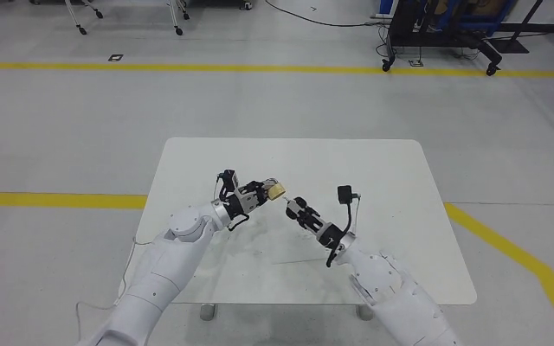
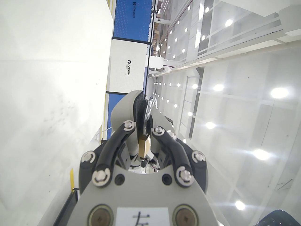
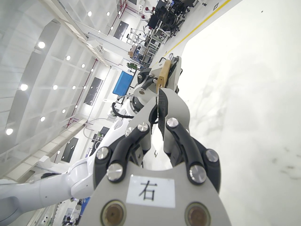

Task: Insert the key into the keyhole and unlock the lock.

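Top view | left hand [image 1: 262,192] grips lock [image 1: 275,190] | right hand [image 1: 293,205] pinched, adjacent

A white rectangular tabletop with rounded corners [image 1: 381,164] sits at the centre of the top view, on a glossy pale grey floor [image 1: 260,104]. A long yellow painted floor stripe [image 1: 216,67] runs from 10 to 2 o'clock beyond it. A second yellow stripe [image 1: 69,200] meets the table at 9 o'clock. A black wheeled cart [image 1: 441,43] stands at 1 o'clock, a thin black cable [image 1: 303,17] lies at 12, and a small dark square floor plate [image 1: 115,57] sits at 11.
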Controlling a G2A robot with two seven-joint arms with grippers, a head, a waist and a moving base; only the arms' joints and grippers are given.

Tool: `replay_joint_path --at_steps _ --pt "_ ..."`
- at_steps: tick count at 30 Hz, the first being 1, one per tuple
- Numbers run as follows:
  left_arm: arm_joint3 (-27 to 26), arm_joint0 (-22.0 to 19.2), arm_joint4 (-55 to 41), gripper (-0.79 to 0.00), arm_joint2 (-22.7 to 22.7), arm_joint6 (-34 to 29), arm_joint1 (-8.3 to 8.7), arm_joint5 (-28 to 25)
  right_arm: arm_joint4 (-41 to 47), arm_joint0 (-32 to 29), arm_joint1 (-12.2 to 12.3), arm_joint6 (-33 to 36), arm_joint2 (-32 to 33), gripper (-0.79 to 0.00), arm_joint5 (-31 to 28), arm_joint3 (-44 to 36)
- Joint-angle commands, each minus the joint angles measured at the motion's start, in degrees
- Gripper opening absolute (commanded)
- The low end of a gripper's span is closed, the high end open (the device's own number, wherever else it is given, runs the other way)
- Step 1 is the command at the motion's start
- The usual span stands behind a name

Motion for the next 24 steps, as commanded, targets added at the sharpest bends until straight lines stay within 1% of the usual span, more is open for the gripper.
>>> replay_joint_path --at_steps 1,5,9,18,24 --pt "0.0 -0.1 1.0 -0.785 0.0 0.1 0.01 -0.3 0.2 0.4 -0.2 -0.3 -0.6 -0.785 0.2 0.4" --pt "-0.3 -0.1 3.5 -0.785 0.0 0.9 0.03 -1.7 1.2 1.6 -0.6 1.1 -1.3 -0.785 0.0 1.6" --pt "-0.7 0.1 4.0 -0.785 0.0 1.1 -0.03 -1.7 1.4 2.1 -0.9 -0.1 -1.1 -0.785 1.1 2.0" --pt "-0.9 0.4 4.4 -0.785 -0.8 2.5 -0.14 -2.1 -0.5 1.3 -1.1 -1.9 -0.7 -0.785 2.1 1.4" --pt "-1.1 0.6 4.5 -0.785 -1.2 2.7 -0.21 -2.0 -0.5 1.0 -1.4 -1.5 -1.0 -0.785 1.7 1.2"
